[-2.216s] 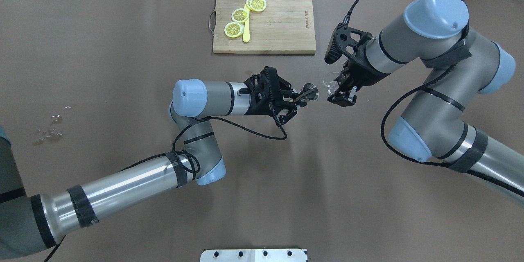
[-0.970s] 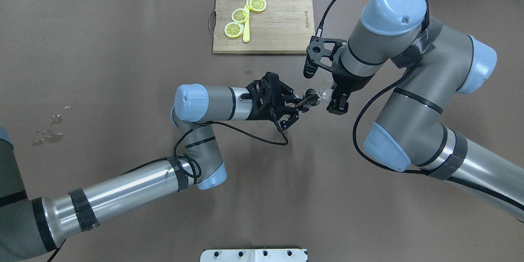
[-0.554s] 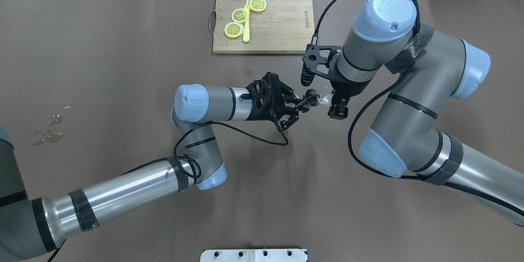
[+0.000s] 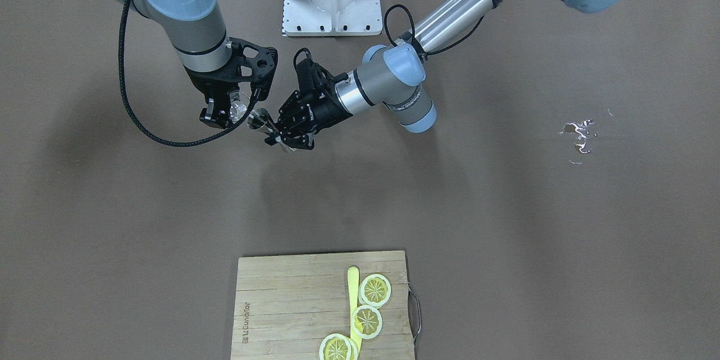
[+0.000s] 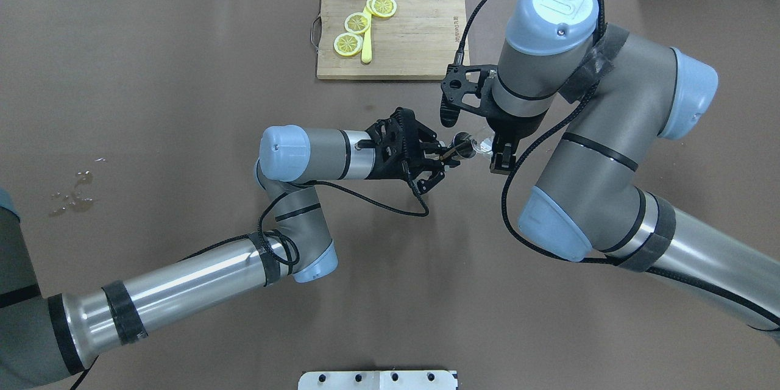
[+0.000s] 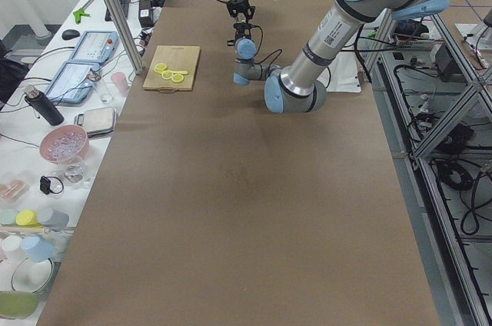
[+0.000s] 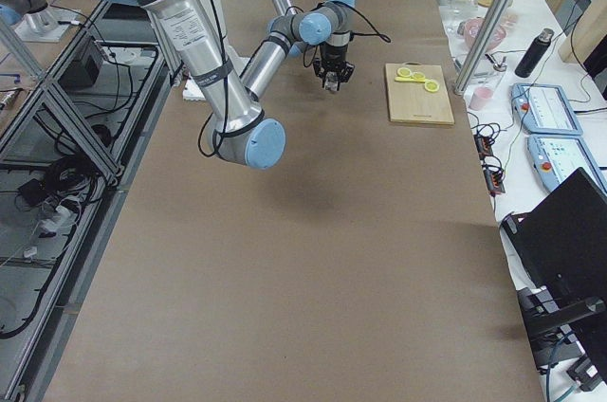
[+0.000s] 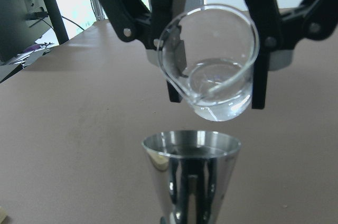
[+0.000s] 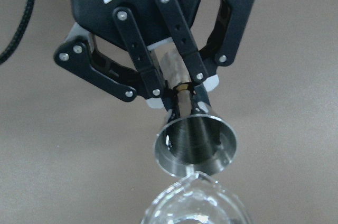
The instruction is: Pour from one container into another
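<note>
Colours and patterns.
Clear beaker (image 8: 211, 60), mirror-silver jigger (image 8: 191, 176), matt brown worktop (image 5: 183, 73); yellow lemon slices (image 5: 357, 22) on pale, plank-striped board (image 5: 420, 36).

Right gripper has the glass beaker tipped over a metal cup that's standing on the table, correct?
Not quite. The metal cup is not standing on the table; the left gripper holds it by its stem, as the right wrist-mounted view shows. The right gripper does have the glass beaker tipped over it.
</note>
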